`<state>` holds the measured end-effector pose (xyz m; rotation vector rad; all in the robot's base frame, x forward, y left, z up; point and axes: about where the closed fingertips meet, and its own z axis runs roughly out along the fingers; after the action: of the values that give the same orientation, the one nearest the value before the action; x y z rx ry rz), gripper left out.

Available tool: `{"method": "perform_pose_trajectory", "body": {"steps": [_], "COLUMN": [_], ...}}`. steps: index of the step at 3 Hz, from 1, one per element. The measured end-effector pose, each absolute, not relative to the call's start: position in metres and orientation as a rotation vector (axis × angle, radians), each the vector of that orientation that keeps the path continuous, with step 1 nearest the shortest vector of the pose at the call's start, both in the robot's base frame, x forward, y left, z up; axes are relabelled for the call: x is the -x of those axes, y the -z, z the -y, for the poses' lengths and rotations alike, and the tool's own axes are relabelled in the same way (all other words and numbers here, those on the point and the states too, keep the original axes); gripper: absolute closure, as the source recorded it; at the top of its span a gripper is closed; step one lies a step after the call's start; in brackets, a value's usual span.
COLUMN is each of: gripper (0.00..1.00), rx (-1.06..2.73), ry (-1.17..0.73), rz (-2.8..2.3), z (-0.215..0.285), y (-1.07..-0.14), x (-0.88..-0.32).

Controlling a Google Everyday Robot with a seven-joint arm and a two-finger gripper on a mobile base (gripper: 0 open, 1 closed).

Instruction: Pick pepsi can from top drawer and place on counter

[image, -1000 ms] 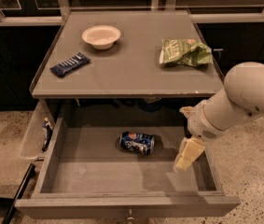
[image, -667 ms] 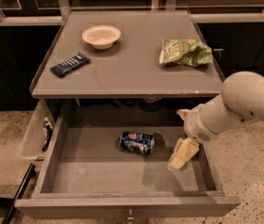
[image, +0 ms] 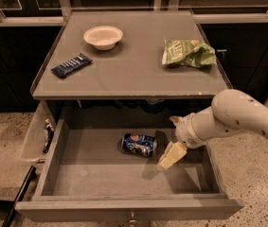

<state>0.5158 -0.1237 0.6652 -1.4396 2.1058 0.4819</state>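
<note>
The pepsi can [image: 139, 144], dark blue with white and red marks, lies on its side on the grey floor of the open top drawer [image: 100, 174]. My gripper [image: 170, 156] hangs inside the drawer just right of the can, close to it but apart from it, its cream fingers pointing down and to the left. The white arm reaches in from the right. The counter [image: 129, 74] sits above the drawer.
On the counter lie a cream bowl [image: 103, 36], a dark blue snack bar wrapper [image: 71, 65] and a green chip bag [image: 188, 53]. The drawer's front wall with a small knob [image: 132, 218] is near the bottom edge. Dark cabinets stand behind.
My gripper has moved left and a little lower inside the drawer, closer to the can. The can has not moved.
</note>
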Motion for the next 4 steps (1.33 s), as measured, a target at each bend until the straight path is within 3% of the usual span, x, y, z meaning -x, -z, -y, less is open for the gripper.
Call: {"method": "perform_pose_trajectory", "body": {"steps": [4], "gripper": [0.00], "rx": [1.456], "ry": [-0.376], "rz": [-1.944], "z": [0.071], "y": [-0.626], "x": [-0.547]}}
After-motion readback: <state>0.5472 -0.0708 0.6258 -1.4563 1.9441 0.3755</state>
